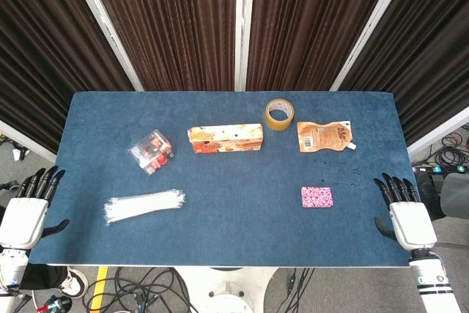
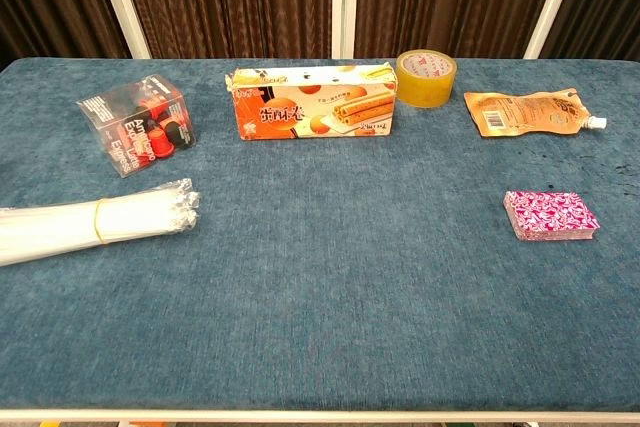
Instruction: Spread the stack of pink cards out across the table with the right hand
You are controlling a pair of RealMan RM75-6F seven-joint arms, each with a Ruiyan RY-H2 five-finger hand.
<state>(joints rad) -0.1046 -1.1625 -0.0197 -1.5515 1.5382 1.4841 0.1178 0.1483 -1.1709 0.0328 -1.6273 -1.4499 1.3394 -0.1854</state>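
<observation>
The stack of pink patterned cards (image 1: 317,196) (image 2: 551,215) lies squared up on the blue table, right of centre and toward the front. My right hand (image 1: 405,214) hovers at the table's right front corner, fingers apart and holding nothing, well to the right of the cards. My left hand (image 1: 28,209) hovers off the left front corner, fingers spread and empty. Neither hand appears in the chest view.
An orange biscuit box (image 1: 225,138) sits mid-table, with a tape roll (image 1: 279,113) and an orange spout pouch (image 1: 324,136) behind the cards. A clear box of red-capped items (image 1: 151,151) and a bundle of white straws (image 1: 143,205) lie on the left.
</observation>
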